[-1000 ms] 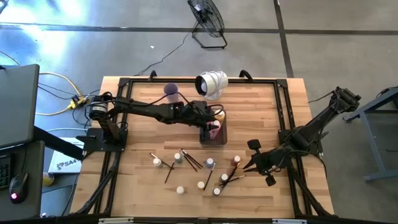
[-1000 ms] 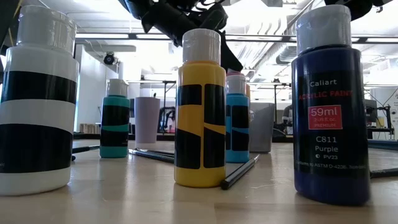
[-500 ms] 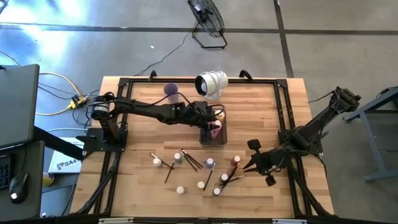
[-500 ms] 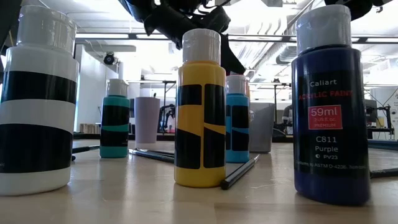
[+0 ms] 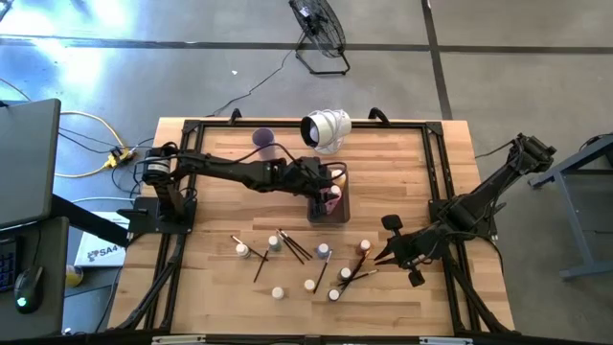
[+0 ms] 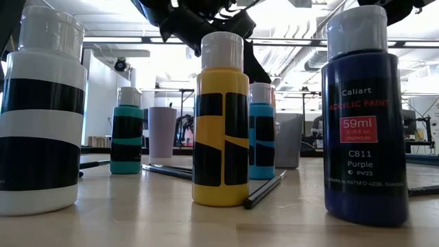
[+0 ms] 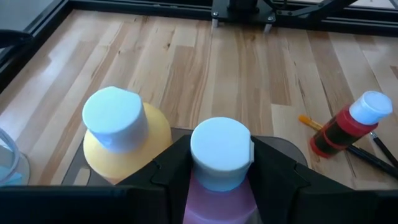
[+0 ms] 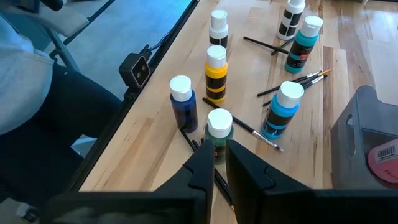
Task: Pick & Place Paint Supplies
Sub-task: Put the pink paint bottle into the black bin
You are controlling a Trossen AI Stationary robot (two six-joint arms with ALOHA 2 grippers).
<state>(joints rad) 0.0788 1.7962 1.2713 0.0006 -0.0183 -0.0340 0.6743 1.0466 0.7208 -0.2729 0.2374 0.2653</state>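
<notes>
The grey tray (image 5: 329, 205) sits under the left gripper (image 7: 221, 163), whose fingers stand at both sides of the pink bottle (image 7: 221, 186) in the tray; grip or release, cannot tell. A yellow bottle (image 7: 121, 134) stands just beside it. The right gripper (image 8: 216, 163) is closed w/ nothing held, to the right of a green bottle (image 8: 219, 132).

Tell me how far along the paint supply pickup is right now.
Done: a yellow bottle stands in the tray. In hand: the left gripper brackets a pink bottle over it. Left: the other bottles, brushes and the waiting right gripper.
</notes>
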